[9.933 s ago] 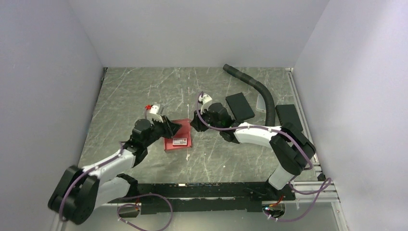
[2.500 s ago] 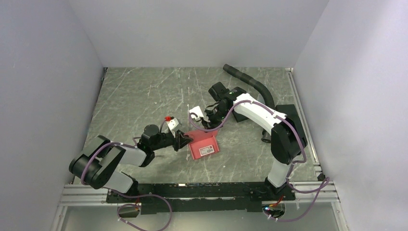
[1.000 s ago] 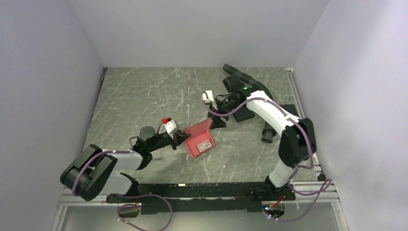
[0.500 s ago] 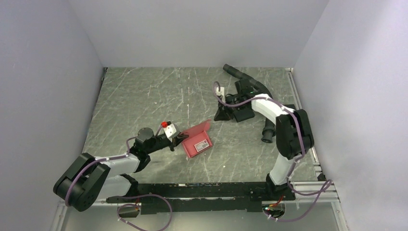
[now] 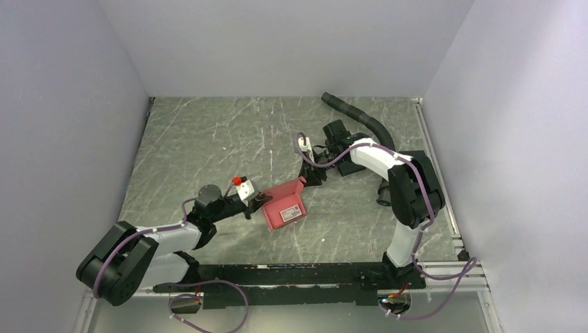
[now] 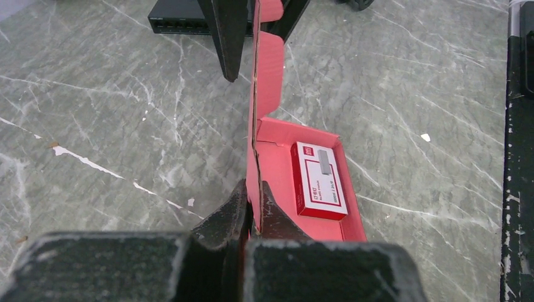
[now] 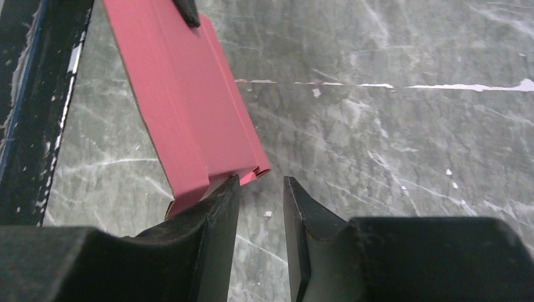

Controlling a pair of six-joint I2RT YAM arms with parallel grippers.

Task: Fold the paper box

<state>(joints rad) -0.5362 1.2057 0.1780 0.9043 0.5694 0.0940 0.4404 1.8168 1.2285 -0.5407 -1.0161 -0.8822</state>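
The red-pink paper box (image 5: 284, 205) lies open on the grey table, with one long wall standing up. A small red-and-white card box (image 6: 318, 179) lies inside it. My left gripper (image 5: 258, 202) is shut on the near end of that upright wall (image 6: 252, 202). My right gripper (image 5: 310, 177) is low at the box's far corner with its jaws a narrow gap apart and nothing between them (image 7: 259, 189). Its left finger (image 7: 220, 207) is up against the box's outer end (image 7: 182, 100). The right fingers also show in the left wrist view (image 6: 230, 38).
A black corrugated hose (image 5: 360, 118) curves along the back right. A black flat pad (image 6: 179, 16) lies behind the right gripper. The black base rail (image 5: 291, 274) runs along the near edge. White walls close in on three sides.
My right gripper has moved from the black pad down and left to the box's far corner. The box has shifted slightly. My left gripper keeps its hold on the wall.
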